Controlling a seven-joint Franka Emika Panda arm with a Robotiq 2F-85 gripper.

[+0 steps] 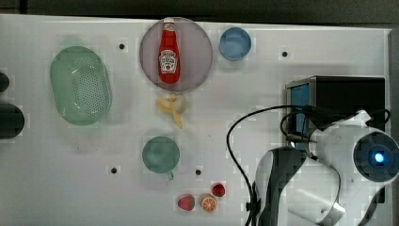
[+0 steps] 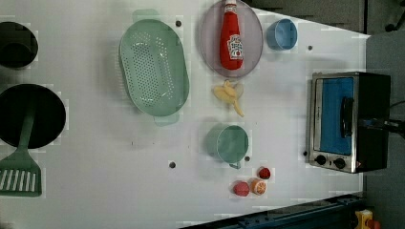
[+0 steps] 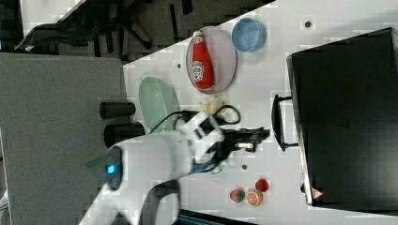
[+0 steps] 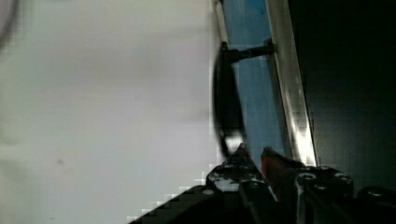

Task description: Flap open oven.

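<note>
Pincer (image 4: pixel 252 156) nearly closed, tips at toaster oven's (image 2: pixel 347 121) dark bar handle (image 4: pixel 228 112), door looks shut.

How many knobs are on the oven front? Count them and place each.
2. Both sit on the oven front, at its lower end in the left view: one knob and a second knob beside it, to the left view's right.
</note>
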